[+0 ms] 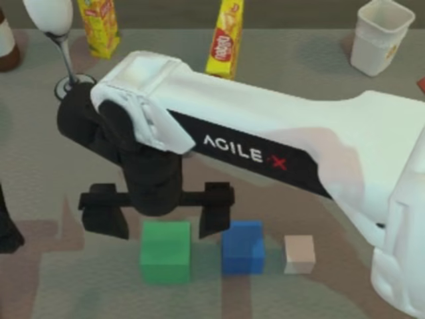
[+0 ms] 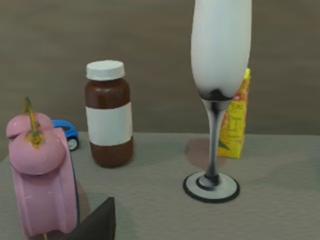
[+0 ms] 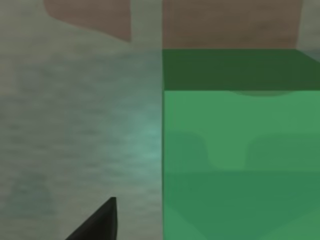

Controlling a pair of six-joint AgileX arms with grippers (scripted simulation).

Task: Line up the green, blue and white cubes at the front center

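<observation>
Altogether three cubes [image 1: 165, 252], one row.

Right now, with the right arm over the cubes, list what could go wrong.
1. The right pincer hangs open just behind the green cube, its fingers spread wider than the cube; pulling away carelessly could nudge the cube out of line.
2. One finger sits close to the blue cube; a sideways swing might knock it toward the white cube.
3. The arm passes near the wine glass, which looks easy to tip.

A grey table [image 1: 319, 60] with a reddish-brown mark carries green [image 1: 165, 251], blue [image 1: 242, 247] and white [image 1: 299, 254] cubes in a row just beneath my right gripper [image 1: 161, 211]; snack boxes [image 1: 224, 38], cup [image 1: 380, 36], glass [image 1: 58, 40] and jar [image 2: 108, 113] stand beyond it.
</observation>
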